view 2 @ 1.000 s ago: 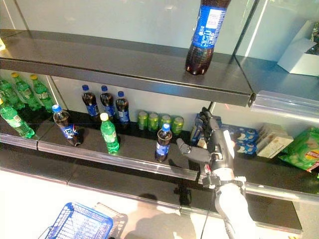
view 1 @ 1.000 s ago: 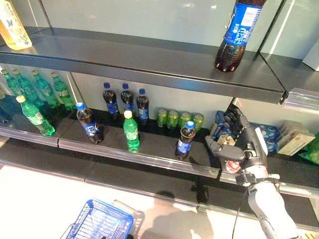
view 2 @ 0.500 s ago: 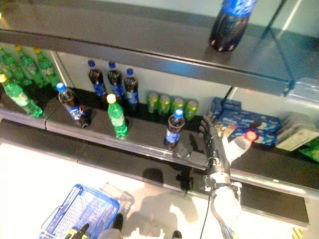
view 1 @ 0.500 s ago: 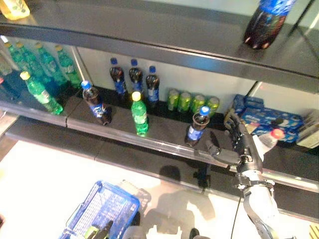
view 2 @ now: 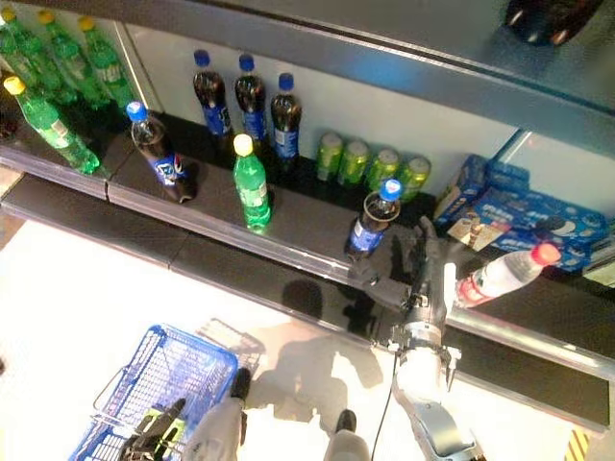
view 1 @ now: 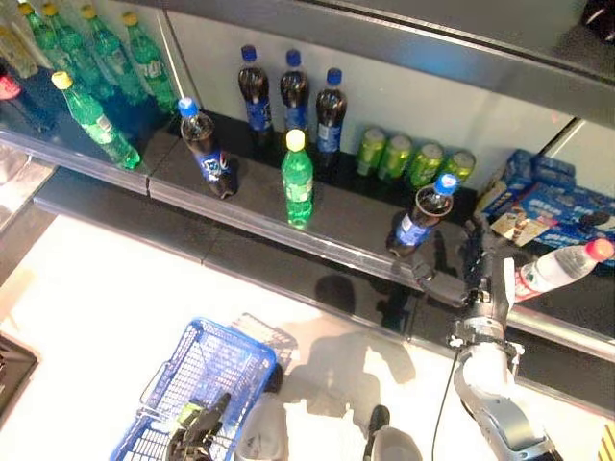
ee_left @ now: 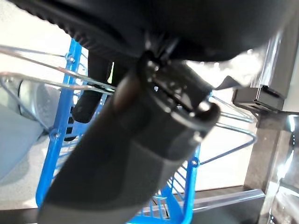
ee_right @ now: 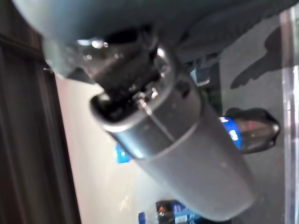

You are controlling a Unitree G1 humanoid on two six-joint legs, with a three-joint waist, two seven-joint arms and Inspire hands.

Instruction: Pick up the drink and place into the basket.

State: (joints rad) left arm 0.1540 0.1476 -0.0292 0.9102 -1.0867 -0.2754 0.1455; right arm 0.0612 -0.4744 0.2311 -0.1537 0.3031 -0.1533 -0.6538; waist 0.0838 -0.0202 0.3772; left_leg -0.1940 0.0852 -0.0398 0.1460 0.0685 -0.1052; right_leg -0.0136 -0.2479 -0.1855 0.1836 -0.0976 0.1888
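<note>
Although the right hand [view 2: 430, 279] is turned edge-on to us at the front lip of the dark metal shelf [view 1: 252, 216], we can see its fingers open and empty beside the clear plastic bottle with the red cap [view 2: 502, 273], which lies tilted with its cap pointing away from the arm. Its own wrist view is filled by the thumb, so we learn nothing more of the hand there.

The left hand [ee_left: 140, 121] shows mostly as dark bulk in its wrist view; its closed fingers are above the blue plastic basket [view 1: 192, 384], which sits on the pale floor [view 1: 86, 288] well below and to the left of the shelf. From the head views its fingers and much of the hand appear over the basket, cut off by the frame.

The drink nearest the right hand is a dark cola bottle with a blue cap [view 1: 415, 219], just left of the thumb and close to the shelf's front edge. Left of it stands one green bottle with a yellow cap [view 1: 296, 180], alone with open shelf around it, then another dark cola bottle [view 1: 207, 149] leaning near the edge. At the back of the shelf we count three dark cola bottles in a row [view 1: 288, 91] and four green cans [view 1: 415, 160]. Blue boxes [view 1: 548, 197] sit behind the right hand, partly hidden by it. Further green bottles [view 1: 96, 58] crowd the far left; their number is unclear, some being cut off.
</note>
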